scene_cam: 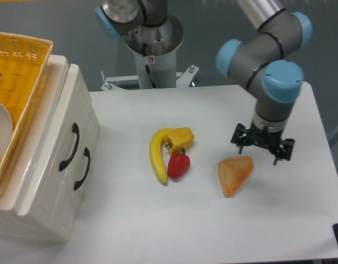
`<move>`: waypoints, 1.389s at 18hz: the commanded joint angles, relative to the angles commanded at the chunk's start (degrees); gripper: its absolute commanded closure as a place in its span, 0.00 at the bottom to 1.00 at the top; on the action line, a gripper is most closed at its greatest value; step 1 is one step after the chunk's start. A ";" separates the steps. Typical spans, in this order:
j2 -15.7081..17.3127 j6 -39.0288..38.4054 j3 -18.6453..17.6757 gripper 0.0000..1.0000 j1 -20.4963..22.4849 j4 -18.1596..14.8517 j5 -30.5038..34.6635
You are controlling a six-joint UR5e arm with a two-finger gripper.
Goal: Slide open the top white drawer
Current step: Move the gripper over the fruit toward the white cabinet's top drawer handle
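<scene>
While our claw [262, 146] hangs above the right part of the white table [213, 220], just over an orange bread wedge [234, 173], we see its black fingers spread apart and empty. Far to its left, well apart, sits the top white drawer [67, 144]: glossy cream, panelled front, one curved black handle, flush with the cabinet. Beside it we see the second drawer front [75, 181]. A woven yellow basket [17, 71] rests on top. Between lie a smooth banana [156, 155], yellow pepper [180, 136] and red pepper [178, 164]
</scene>
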 joint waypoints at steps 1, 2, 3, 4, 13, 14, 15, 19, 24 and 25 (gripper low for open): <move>0.70 -1.50 -0.17 0.00 -0.79 -0.26 -0.88; 1.14 -3.08 -0.44 0.00 -1.50 -0.87 -2.54; 1.41 -4.57 -0.53 0.00 -2.11 -2.01 -4.12; 1.84 -5.55 -0.44 0.00 -3.25 -3.50 -4.66; 5.19 -14.07 -0.44 0.00 -11.61 -11.24 -7.48; 5.10 -14.78 -0.44 0.00 -11.61 -12.38 -7.48; 5.19 -14.87 -0.44 0.00 -11.53 -13.09 -7.48; 5.10 -16.37 0.70 0.00 -12.14 -13.71 -12.29; 5.28 -19.25 1.14 0.00 -14.42 -15.12 -15.73; 5.28 -20.40 1.32 0.00 -14.51 -15.55 -16.26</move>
